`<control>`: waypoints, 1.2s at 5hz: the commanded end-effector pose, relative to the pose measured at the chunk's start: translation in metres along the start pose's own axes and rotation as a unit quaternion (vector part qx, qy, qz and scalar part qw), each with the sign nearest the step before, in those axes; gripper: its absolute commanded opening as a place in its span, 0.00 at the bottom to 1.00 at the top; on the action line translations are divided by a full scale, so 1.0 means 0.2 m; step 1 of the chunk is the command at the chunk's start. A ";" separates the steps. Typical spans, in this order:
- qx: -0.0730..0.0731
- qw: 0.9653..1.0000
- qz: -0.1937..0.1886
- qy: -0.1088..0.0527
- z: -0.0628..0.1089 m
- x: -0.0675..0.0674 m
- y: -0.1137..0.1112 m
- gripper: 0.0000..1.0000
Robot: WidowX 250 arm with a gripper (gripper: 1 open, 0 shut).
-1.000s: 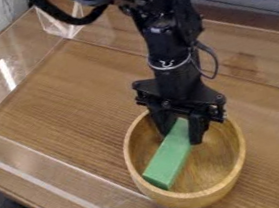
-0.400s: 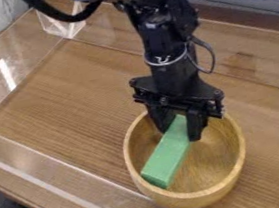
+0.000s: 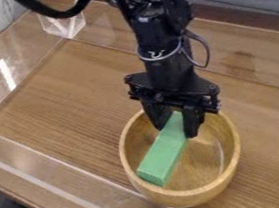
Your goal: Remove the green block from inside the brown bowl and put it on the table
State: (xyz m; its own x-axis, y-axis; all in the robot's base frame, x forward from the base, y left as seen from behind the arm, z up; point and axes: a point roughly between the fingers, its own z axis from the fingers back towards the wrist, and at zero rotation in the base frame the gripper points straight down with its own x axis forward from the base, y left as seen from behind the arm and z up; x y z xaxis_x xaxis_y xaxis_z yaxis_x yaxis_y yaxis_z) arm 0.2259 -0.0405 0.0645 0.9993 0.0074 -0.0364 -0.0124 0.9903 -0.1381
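Note:
The green block (image 3: pixel 161 157) slants inside the brown bowl (image 3: pixel 226 167), its lower end down in the bowl's hollow and its upper end up between the fingers of my gripper (image 3: pixel 179 122). The gripper is shut on that upper end, directly over the bowl's far half. The black arm rises from the gripper toward the top of the frame. The bowl sits on the table (image 3: pixel 73 97) near the front right.
Low clear acrylic walls (image 3: pixel 65 205) border the tabletop along the front and left. A clear panel (image 3: pixel 64 26) stands at the back left. Open wood surface lies left and behind the bowl.
The gripper and the block's upper end have risen a little and shifted slightly left. The bowl has shifted slightly left and back.

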 end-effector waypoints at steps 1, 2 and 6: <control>-0.004 1.000 0.002 -0.029 0.08 0.02 0.01 0.00; -0.005 1.000 0.003 -0.029 0.10 0.02 0.02 0.00; -0.007 1.000 0.002 -0.031 0.16 -0.02 0.06 0.00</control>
State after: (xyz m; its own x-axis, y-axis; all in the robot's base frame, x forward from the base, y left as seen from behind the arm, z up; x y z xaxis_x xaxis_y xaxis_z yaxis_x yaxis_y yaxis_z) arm 0.2193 -0.0250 0.0852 0.9995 0.0264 -0.0168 -0.0286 0.9881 -0.1510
